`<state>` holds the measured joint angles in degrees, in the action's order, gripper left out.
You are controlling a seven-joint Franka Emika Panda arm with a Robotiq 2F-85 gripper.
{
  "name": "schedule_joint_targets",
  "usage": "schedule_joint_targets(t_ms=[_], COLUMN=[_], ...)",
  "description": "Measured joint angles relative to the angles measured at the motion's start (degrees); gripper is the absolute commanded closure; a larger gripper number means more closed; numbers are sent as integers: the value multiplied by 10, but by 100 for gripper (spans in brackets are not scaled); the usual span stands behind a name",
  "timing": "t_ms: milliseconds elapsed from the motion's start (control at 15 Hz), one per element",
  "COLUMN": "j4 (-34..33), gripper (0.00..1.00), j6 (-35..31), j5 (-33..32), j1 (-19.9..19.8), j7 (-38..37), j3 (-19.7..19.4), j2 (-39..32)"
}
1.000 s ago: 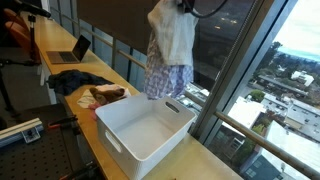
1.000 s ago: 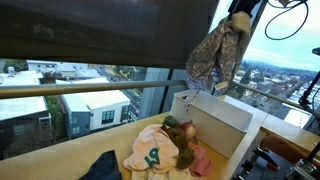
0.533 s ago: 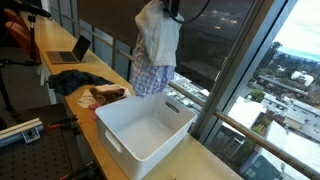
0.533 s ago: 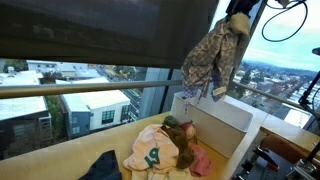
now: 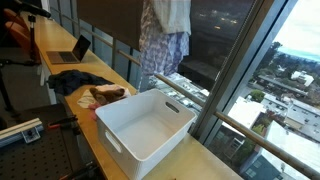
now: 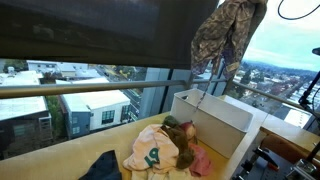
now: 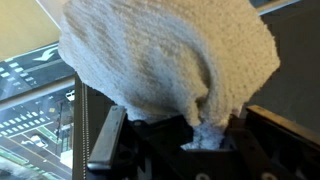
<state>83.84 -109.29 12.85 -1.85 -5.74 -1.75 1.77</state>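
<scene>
My gripper [image 7: 200, 135] is shut on a bunch of cloth: a white towel [image 7: 170, 60] fills the wrist view and is pinched between the fingers. In both exterior views the gripper itself is above the frame's top edge. The held cloth hangs down high over the table, a white towel [image 5: 175, 12] with a patterned blue garment [image 5: 160, 50] below it, which looks grey-green against the window in an exterior view [image 6: 225, 40]. It hangs above and behind the white plastic bin [image 5: 150, 128], which is empty [image 6: 215, 112].
A pile of clothes [image 6: 165, 148] lies on the wooden table beside the bin, seen also in an exterior view [image 5: 95, 92]. A laptop [image 5: 70, 52] sits further back. Glass windows and a railing [image 5: 200, 100] run along the table's far side.
The gripper has lifted the cloth higher and out of the frames' top. The cloth still hangs above and behind the bin.
</scene>
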Motion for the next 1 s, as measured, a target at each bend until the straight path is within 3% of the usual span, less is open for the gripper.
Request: schedule_joint_targets(t_ms=[1000], j4=[-54], gripper=[100], j6=[5], j5=[0], j1=[-13], j7=[9], j3=[-13], j2=[-16])
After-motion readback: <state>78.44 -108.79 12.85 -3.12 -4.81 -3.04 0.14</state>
